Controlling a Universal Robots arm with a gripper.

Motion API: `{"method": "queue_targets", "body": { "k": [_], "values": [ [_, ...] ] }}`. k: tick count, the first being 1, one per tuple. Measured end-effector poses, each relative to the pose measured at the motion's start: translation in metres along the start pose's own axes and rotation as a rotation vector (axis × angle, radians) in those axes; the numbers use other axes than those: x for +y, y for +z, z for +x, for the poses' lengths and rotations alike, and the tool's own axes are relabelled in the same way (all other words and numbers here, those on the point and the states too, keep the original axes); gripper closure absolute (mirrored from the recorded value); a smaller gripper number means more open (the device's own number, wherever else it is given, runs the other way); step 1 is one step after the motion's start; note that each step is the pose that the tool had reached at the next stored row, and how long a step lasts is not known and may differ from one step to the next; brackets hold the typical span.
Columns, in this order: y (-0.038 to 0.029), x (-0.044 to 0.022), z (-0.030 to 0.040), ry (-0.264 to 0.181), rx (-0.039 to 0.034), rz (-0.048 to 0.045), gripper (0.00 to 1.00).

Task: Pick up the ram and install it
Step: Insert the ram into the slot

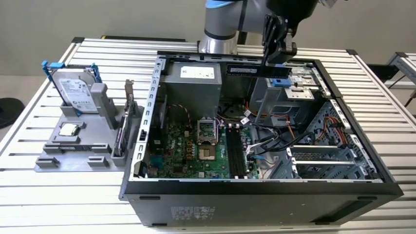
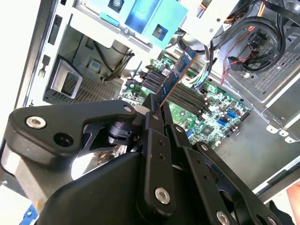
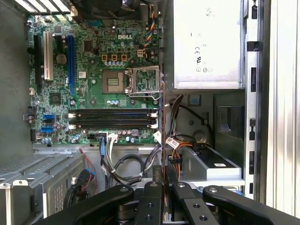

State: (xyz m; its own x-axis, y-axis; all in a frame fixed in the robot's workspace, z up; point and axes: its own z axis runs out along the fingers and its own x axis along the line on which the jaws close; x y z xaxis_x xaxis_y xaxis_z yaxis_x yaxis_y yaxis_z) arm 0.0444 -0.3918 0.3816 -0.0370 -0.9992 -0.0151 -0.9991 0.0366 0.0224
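My pincer (image 1: pixel 276 58) pinches the ram (image 1: pixel 244 70) near its middle, high over the open computer case (image 1: pixel 260 187), well apart from the long black slots (image 1: pixel 237 155). In the first wrist view I see the ram (image 3: pixel 162 124) as just a thin edge, its chips hidden.

A black metal computer case (image 1: pixel 260 204) sits on the silver slatted table (image 1: pixel 52 195). A grey plastic holder (image 1: pixel 71 158) stands at the exterior view's left of it. The long dark ram stick (image 1: pixel 247 70), in the black gripper (image 1: pixel 278 61), hangs over the case's far side.
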Motion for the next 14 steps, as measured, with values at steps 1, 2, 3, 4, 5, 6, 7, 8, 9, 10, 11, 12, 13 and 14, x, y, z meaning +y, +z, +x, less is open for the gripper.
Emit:
{"method": "queue_targets", "body": {
  "k": [1, 2, 3, 4, 5, 6, 7, 8, 9, 10, 11, 12, 13, 14],
  "values": [
    [0.0000, 0.0000, 0.0000, 0.000, 0.0002, 0.0000, 1.00],
    [0.0000, 0.0000, 0.0001, 0.000, 0.0020, 0.0001, 1.00],
    [0.0000, 0.0000, 0.0000, 0.000, 0.0038, 0.0002, 1.00],
    [0.0000, 0.0000, 0.0001, 0.000, 0.0038, 0.0002, 1.00],
    [0.0000, 0.0000, 0.0000, 0.001, 0.0038, 0.0002, 1.00],
    [0.0000, 0.0000, 0.0001, 0.001, 0.0038, 0.0002, 1.00],
    [0.0000, 0.0000, 0.0000, 0.001, 0.0038, 0.0002, 1.00],
    [0.0000, 0.0000, 0.0001, 0.001, 0.0039, 0.0002, 1.00],
    [0.0000, 0.0000, 0.0001, 0.001, 0.0039, 0.0002, 1.00],
    [0.0000, 0.0000, 0.0001, 0.001, 0.0039, 0.0002, 1.00],
    [0.0000, 0.0000, 0.0000, 0.001, 0.0039, 0.0002, 1.00],
    [0.0001, 0.0000, 0.0000, 0.002, 0.0039, 0.0002, 1.00],
    [0.0002, 0.0000, 0.0000, 0.003, 0.0039, 0.0002, 1.00],
    [0.0002, 0.0000, 0.0000, 0.005, 0.0040, 0.0002, 1.00]
  ]
}}
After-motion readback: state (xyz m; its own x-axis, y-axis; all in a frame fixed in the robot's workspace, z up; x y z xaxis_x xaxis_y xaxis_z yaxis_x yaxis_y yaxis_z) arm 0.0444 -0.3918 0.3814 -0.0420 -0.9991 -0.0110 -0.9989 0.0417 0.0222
